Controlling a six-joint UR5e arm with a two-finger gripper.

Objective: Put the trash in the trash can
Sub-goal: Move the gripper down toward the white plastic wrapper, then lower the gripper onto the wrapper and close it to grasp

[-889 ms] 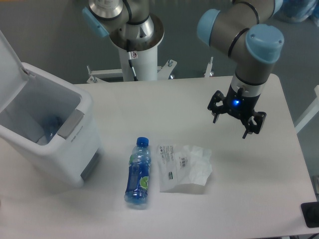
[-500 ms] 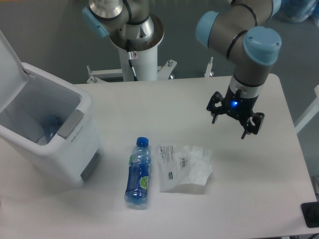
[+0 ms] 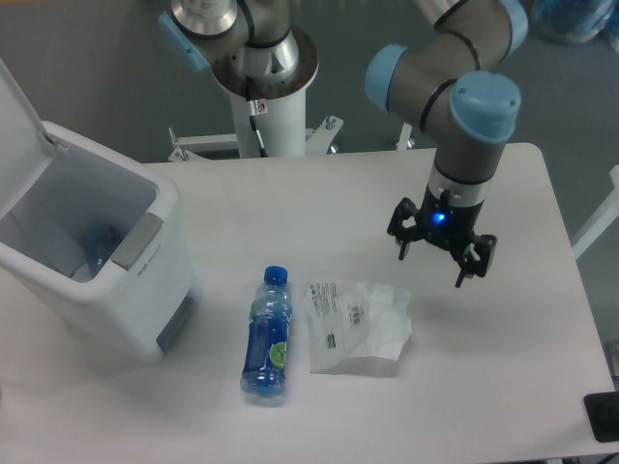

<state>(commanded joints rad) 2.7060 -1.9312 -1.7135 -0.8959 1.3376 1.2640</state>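
Cool, even overhead light, slightly soft focus.
The white matte table (image 3: 290,208) glares mildly; faint soft shadows lie beside the white boxy plastic bin (image 3: 92,266) and the blue-tinted plastic bottle (image 3: 267,336). Edges look grainy.

White table (image 3: 290,203), grey floor (image 3: 87,77), black object (image 3: 602,418) at corner

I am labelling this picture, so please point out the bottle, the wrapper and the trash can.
bottle (image 3: 269,338), fixed camera view, on the green label at mid-body.
wrapper (image 3: 356,327), fixed camera view, on its crumpled middle.
trash can (image 3: 172,208), fixed camera view, on the white rim corner.
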